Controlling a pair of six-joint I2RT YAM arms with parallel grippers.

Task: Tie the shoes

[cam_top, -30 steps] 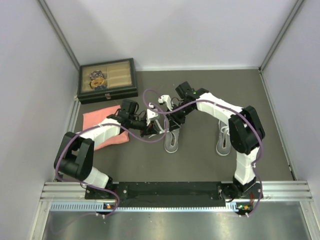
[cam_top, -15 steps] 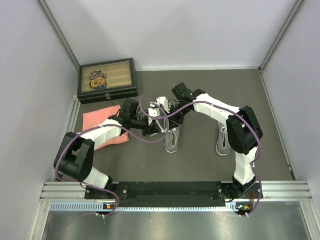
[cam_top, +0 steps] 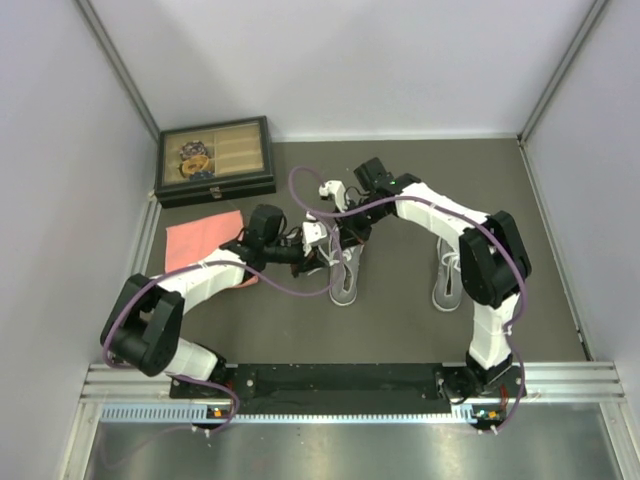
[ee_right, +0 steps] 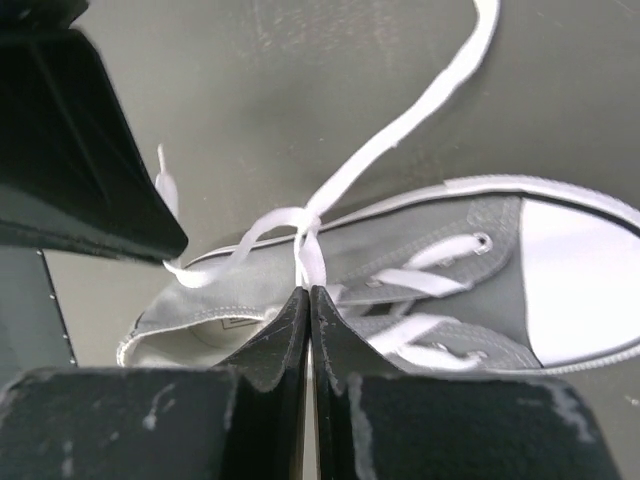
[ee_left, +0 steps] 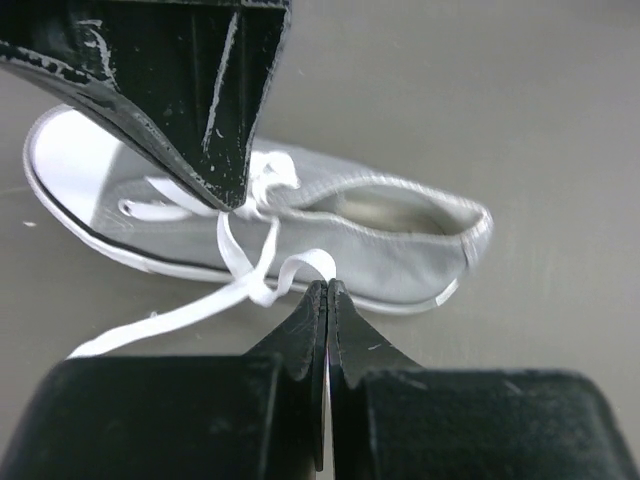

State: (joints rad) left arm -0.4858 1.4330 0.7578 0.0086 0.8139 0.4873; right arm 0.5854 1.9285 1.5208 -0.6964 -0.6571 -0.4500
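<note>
**Both grippers pinch the laces over one shoe, facing each other across it**

The left gripper (ee_left: 327, 292) is clenched, its jaws pressed together on a small loop of the laces (ee_left: 262, 293) just off the shoe's side. The right gripper (ee_right: 308, 295) is clenched too, nipping a strand where two strands cross above the eyelets. The tips sit very near one another, and each wrist view shows the other's dark finger close by.

The shoe (cam_top: 345, 278) being worked lies directly under and between them. Its long axis runs near to far on the counter (cam_top: 400, 335), with the heel opening towards the arm bases and the white toe cap away. The left arm reaches in from the shoe's left side and the right arm from the far right, so the two grips stand across that axis. My reading is that the coming move is a pull apart sideways, and it depends on the crossing staying centred over the tongue. One free strand trails away loose over the counter.

The second shoe (cam_top: 447, 280) lies well apart to the right, partly under the right forearm, its laces undone. The counter is dark, flat and matte, with open room around the shoe. A pink cloth (cam_top: 195, 240) and a lidded box (cam_top: 215, 160) sit off to the left, inside pale walls.
</note>
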